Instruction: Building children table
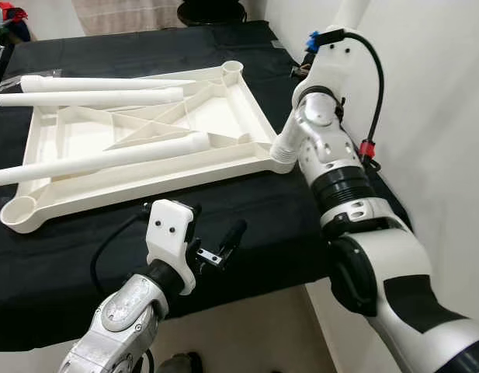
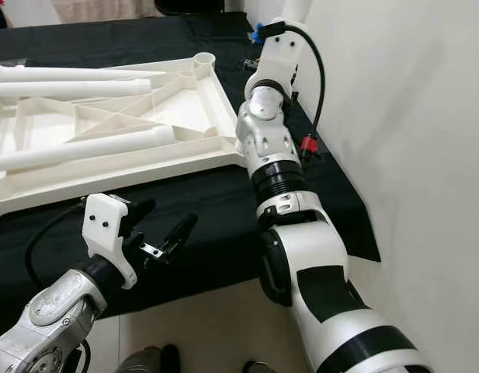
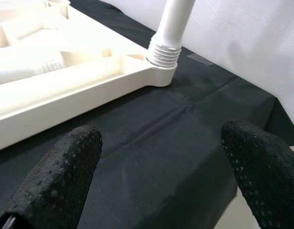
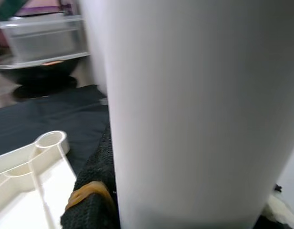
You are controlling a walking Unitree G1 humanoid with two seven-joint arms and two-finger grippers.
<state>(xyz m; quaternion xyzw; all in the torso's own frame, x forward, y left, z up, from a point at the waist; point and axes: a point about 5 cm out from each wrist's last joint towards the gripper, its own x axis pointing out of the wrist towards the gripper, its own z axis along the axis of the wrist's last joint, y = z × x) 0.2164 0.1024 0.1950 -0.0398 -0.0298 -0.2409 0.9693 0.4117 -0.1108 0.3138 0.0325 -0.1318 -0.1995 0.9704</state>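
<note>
right gripper (image 4: 96, 191) is clamped on a white leg (image 4: 194, 109) standing in the tabletop's (image 1: 223, 116) lower right corner socket. left gripper (image 1: 216, 245), fingers apart, hovers at lower centre. three loose legs (image 1: 99, 159) lie inside the upturned tabletop.

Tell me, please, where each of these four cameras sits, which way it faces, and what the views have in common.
Left eye view: on the head, looking down at the upturned tabletop on black cloth; both arms show.
Right eye view: same head, same scene, shifted sideways.
Left wrist view: looks along the left gripper, its fingers apart, toward the upright leg in a corner socket.
Right wrist view: pressed close against that leg, with a black finger beside it.
Shared: leg and tabletop.
</note>
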